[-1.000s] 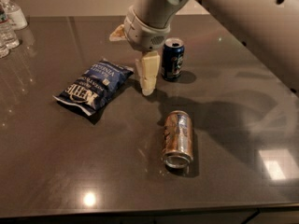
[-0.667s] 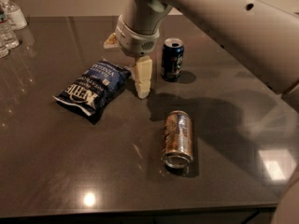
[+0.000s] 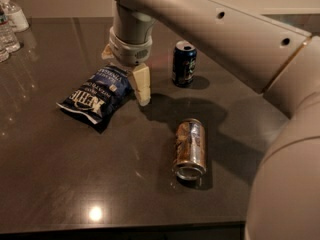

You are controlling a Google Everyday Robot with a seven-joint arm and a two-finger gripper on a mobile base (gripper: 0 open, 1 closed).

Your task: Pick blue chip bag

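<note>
The blue chip bag [image 3: 92,98] lies flat on the dark counter [image 3: 75,184], in the left half of the view, with its white letters facing up and its long side going from lower left to upper right. The gripper [image 3: 124,78] is directly over the upper right end of the bag. Its jaws are spread: one cream jaw points down just beside the right edge of the bag, still some way above the counter, and the other cream jaw shows only a little, on the far left side of the wrist, above the top corner of the bag. I cannot tell if any jaw is touching the bag. The grey arm [image 3: 225,29] comes from the right side and crosses the top of the view, and it throws a shadow on the counter to the right of the bag. A dark blue soda can [image 3: 184,64] stands upright behind this shadow, apart from the bag. A brown can [image 3: 190,149] lies on its side nearer to the camera, with its open end to the front. Some clear plastic bottles [image 3: 10,24] stand in the far left corner, well apart from the bag
</note>
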